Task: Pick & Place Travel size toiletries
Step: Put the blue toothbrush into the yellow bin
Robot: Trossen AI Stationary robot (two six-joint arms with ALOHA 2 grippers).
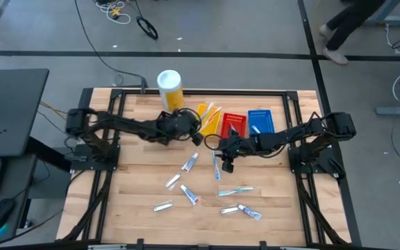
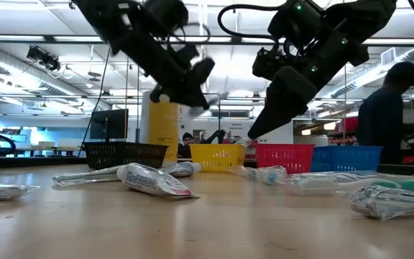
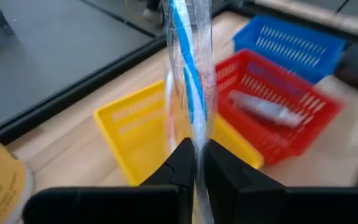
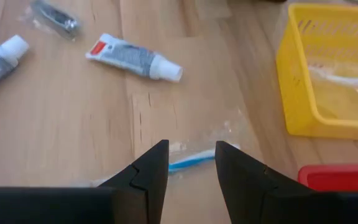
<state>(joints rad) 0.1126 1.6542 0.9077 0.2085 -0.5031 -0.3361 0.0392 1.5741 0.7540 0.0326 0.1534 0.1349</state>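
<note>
My left gripper [image 3: 197, 163] is shut on a blue-and-white toothbrush in a clear wrapper [image 3: 188, 68] and hovers beside the yellow tray [image 1: 210, 119]. My right gripper [image 4: 191, 163] is open, its fingers pointing down on either side of a wrapped blue toothbrush [image 4: 190, 162] that lies flat on the table [image 1: 217, 167]; I see no touch. A toothpaste tube [image 3: 263, 109] lies in the red tray [image 1: 233, 123]. Several more tubes [image 1: 189, 163] and a toothbrush [image 1: 236, 190] lie flat on the wood. My left gripper pinches the wrapped toothbrush between its two fingers at one end of the wrapper [image 3: 199, 140]. The toothbrush is lifted clear of the table and sticks out beyond the fingertips, in line with the fingers, over the yellow tray [image 3: 135, 134].
The yellow, red and blue trays [image 1: 261, 121] stand side by side at the far middle of the table, the tall yellow canister [image 1: 170, 89] left of them. A toothbrush lies in the yellow tray [image 4: 340, 78]. A person walks beyond the far edge [image 1: 346, 28].
</note>
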